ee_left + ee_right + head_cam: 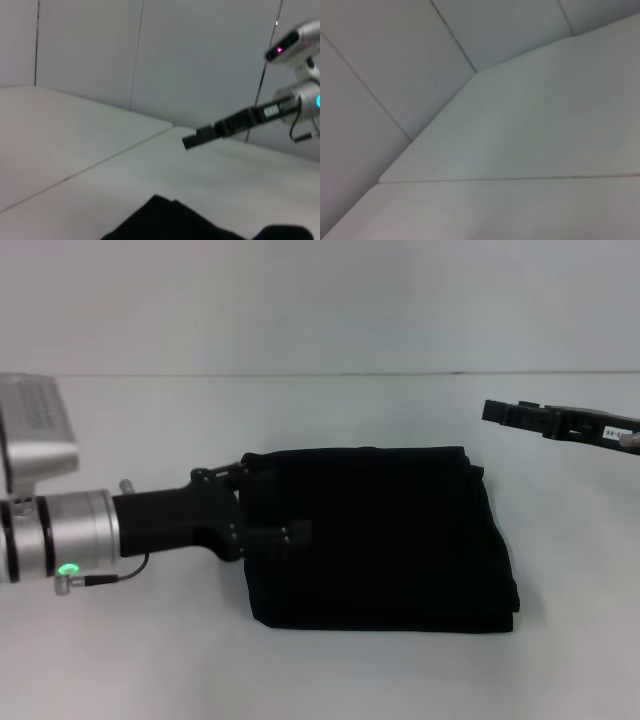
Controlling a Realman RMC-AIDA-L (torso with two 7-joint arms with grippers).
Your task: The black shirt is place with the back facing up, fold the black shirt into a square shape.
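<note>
Shirt: black shirt [385,540] lies on the white table [150,660], folded into a near-square stack.
Left gripper [275,530]: low at the stack's left edge; fingers wide open.
Right gripper [500,412]: raised, well apart; fingers unclear.
Risk: pulling away with cloth snagged would drag the fold open.

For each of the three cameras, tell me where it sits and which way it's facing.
Head: high on the robot, looking down at the black shirt on the white table; left claw at the shirt's edge, right claw raised.
Left wrist: low over the table, sees a shirt corner and the right claw; both shared with head.
Right wrist: only table and wall.
</note>
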